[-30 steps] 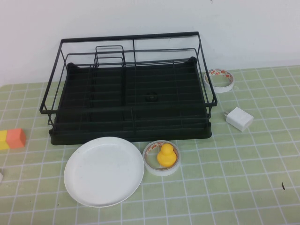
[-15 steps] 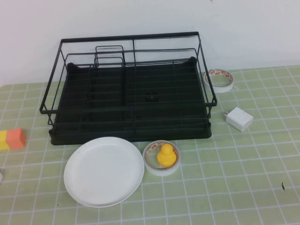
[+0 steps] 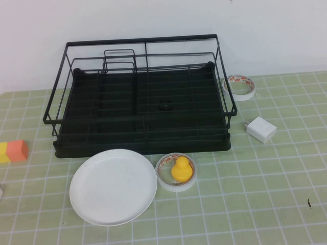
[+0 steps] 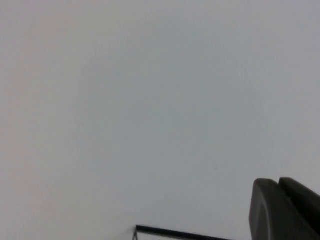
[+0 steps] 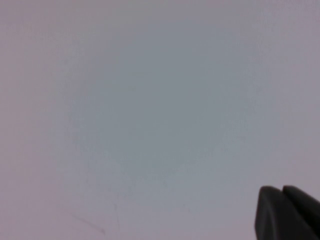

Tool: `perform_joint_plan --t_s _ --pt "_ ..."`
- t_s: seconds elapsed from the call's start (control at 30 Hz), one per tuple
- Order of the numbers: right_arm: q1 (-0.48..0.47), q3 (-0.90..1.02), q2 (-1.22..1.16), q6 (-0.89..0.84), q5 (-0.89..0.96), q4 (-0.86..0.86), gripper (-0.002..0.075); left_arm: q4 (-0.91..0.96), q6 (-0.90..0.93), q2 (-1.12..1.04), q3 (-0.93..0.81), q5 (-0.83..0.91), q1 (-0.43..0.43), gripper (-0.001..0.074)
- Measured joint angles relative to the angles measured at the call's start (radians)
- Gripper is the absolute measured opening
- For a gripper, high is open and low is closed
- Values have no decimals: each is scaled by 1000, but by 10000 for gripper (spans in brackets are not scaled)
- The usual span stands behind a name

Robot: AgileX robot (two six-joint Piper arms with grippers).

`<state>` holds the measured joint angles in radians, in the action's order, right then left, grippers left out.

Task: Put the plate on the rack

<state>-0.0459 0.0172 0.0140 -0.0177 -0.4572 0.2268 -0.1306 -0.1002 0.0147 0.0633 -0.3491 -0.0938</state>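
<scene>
The white plate point(image 3: 113, 186) lies flat on the green checked table, just in front of the rack's front left edge. The black wire rack point(image 3: 140, 97) stands at the back middle of the table with nothing in it. Neither arm shows in the high view. My left gripper point(image 4: 278, 181) is shut and empty, facing the pale wall; a thin black rail of the rack point(image 4: 175, 233) shows at the edge of that view. My right gripper point(image 5: 281, 189) is shut and empty, also facing the bare wall.
A tape ring point(image 3: 175, 173) with a yellow duck point(image 3: 180, 169) in it sits just right of the plate. A second tape ring point(image 3: 239, 86) and a white charger point(image 3: 260, 128) lie right of the rack. An orange-yellow block point(image 3: 14, 151) lies at the left.
</scene>
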Motion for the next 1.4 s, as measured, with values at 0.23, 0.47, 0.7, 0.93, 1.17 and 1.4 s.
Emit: perform_joint_plan --t_s 0.23,0.47,0.7,0.93,1.17,1.4 --pt "0 -203 -43 0 380 0 -2 -147 77 -40 231 349 0 -1" --pt "0 -447 -289 -65 720 -27 -2 -119 100 -205 278 392 19 -1" --pt "0 -614 -626 -92 982 98 -2 -138 81 -458 278 662 65 -1" --pt "0 -619 -873 -287 952 374 -2 -276 48 -590 278 705 65 -1" --pt "0 -628 -1181 -846 986 919 -2 -287 57 -591 278 729 65 -1" --pt "151 -686 -1427 -1108 958 1240 -2 -495 127 -592 278 664 65 -1"
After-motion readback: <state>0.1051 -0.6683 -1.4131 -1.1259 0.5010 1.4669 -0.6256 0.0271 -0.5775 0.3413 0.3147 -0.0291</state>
